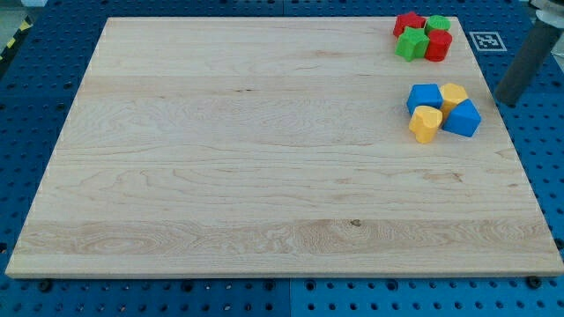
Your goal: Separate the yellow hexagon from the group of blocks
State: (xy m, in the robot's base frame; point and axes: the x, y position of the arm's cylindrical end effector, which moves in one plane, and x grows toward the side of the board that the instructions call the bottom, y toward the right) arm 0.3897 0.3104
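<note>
wooden board (264, 158) on blue pegboard (35, 97); my tip (502, 103) right of yellow hexagon (454, 95).

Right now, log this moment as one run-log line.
tip: my tip at board's right edge, right of group, touching nothing | target: yellow hexagon touching blue blocks | separation: not done

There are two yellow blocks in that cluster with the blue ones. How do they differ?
The yellow hexagon block sits at the cluster's top, between the two blue blocks; the yellow heart-shaped block sits at its lower left. The hexagon has flat angled sides; the heart has rounded lobes. The hexagon lies nearer my tip. Both share one yellow colour and touch blue neighbours.
</note>
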